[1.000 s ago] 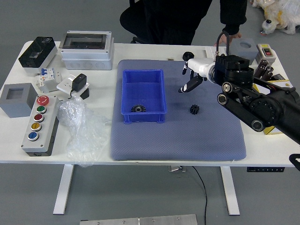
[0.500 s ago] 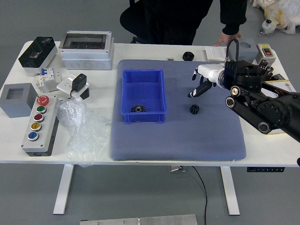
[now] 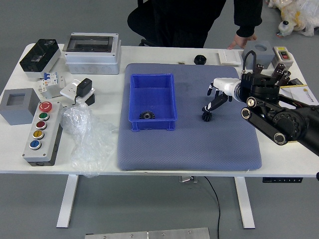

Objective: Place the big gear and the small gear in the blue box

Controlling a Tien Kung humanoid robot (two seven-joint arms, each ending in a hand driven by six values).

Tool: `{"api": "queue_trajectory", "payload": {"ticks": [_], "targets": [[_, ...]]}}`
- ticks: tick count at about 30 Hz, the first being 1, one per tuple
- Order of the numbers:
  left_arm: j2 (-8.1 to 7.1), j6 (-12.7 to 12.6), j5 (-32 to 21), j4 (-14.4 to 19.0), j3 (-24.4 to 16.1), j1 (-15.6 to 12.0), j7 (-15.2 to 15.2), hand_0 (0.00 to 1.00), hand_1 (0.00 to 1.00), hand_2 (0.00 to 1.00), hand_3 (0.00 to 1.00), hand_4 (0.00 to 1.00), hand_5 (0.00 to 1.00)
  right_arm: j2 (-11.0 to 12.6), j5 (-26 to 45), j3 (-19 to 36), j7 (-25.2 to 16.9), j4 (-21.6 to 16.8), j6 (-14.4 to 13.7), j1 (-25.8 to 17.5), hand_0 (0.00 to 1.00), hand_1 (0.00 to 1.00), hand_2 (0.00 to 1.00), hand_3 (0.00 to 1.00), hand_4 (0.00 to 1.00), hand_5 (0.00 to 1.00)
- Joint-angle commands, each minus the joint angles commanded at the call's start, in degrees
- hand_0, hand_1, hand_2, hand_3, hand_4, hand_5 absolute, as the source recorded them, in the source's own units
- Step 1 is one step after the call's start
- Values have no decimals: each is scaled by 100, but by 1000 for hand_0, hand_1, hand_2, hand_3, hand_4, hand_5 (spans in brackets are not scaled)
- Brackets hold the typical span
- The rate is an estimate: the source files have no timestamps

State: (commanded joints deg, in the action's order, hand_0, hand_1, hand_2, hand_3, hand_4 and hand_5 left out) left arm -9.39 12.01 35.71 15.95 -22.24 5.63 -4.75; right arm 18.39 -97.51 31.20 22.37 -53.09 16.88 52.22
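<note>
Head view: high on the robot's side of the worktop, looking forward and steeply down
Worktop: far edge across the upper frame, near edge below the middle, sides cut off at the left and right frame edges
Box: just above and left of frame centre, its inside visible from above
Floor: fills the bottom of the frame
Person: at top, cropped by the frame
Arm: enters at right, nearer the lens than the worktop

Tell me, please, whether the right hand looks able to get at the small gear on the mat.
Probably yes: the right hand is open, one fingertip at the small gear, with nothing in between.
</note>
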Motion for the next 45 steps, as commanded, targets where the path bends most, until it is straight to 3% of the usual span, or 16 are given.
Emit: {"api": "queue_trajectory", "payload": {"ticks": [45], "targets": [[5,-2,7,-2,3,-13,-3,864,835,833,786,605,372,-176,65,-4,20,125,-10,-216,384,467,564,661,852,394]]}}
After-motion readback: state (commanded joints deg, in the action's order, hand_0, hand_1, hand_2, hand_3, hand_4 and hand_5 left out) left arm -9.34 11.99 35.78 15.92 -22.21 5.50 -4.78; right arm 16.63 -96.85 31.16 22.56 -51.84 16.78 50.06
